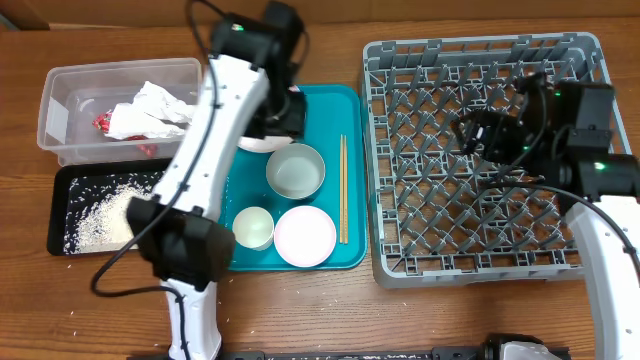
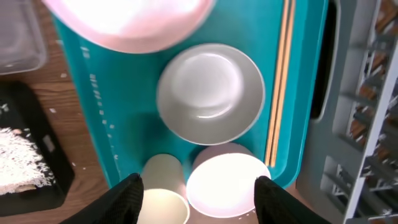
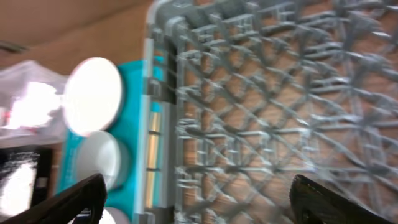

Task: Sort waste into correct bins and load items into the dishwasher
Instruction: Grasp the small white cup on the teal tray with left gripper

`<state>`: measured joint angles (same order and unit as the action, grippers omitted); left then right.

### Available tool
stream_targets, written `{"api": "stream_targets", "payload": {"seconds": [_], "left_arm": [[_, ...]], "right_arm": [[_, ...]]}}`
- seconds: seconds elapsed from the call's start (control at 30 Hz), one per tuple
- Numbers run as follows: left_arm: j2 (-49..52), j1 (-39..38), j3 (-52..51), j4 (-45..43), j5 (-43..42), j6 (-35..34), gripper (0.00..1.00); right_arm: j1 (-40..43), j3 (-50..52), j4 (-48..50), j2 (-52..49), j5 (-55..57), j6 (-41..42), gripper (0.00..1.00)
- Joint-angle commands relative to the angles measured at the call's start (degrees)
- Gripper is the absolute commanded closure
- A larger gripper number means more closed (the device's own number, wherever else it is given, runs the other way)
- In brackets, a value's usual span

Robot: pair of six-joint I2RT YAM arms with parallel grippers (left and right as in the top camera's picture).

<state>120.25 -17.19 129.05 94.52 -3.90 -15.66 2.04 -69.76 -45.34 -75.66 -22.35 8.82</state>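
Our left claw (image 2: 199, 198) and right claw (image 3: 202, 202) gape empty. Crumpled white napkin (image 1: 150, 106) lies binned in the clear plastic tub (image 1: 60, 76); white round bowl (image 1: 295, 170) and wooden chopsticks (image 1: 343, 190) await the bare grey plastic rack (image 1: 480, 46).

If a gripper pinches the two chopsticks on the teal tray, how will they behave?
The chopsticks look thin and wooden, so probably stiff and light. They lie flat, together on the teal tray, so a pinch may catch only one while the other rolls away. Being long, they would likely tilt if held near an end.
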Motion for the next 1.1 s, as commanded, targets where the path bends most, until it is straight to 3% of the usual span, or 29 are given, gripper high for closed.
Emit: {"api": "stream_targets", "payload": {"seconds": [0.0,0.13,0.3,0.5,0.7,1.07], "left_arm": [[-4.6,3.6,1.5,0.4,-5.0,1.7,0.43],[-5.1,3.1,-0.4,2.3,-7.5,3.4,0.52],[-9.3,1.9,-8.2,2.3,-2.5,-2.3,0.58],[-23.8,5.0,-23.6,1.7,-0.1,-6.3,0.54],[-35.6,5.6,-46.2,-8.1,0.0,-9.8,0.52],[-36.3,5.6,-70.9,-28.5,0.9,-10.1,0.53]], "right_arm": [[-6.4,-1.1,2.5,0.0,1.0,6.3,0.06],[-13.5,-1.1,4.2,-0.5,12.7,10.1,0.05],[-14.8,-1.1,3.3,-0.7,15.3,10.8,0.02],[-14.4,-1.1,2.9,-0.7,15.3,8.7,0.0],[-14.5,-1.1,4.8,-0.7,15.3,8.8,0.0],[-14.5,-1.1,4.1,-0.7,15.3,8.6,0.0]]}}
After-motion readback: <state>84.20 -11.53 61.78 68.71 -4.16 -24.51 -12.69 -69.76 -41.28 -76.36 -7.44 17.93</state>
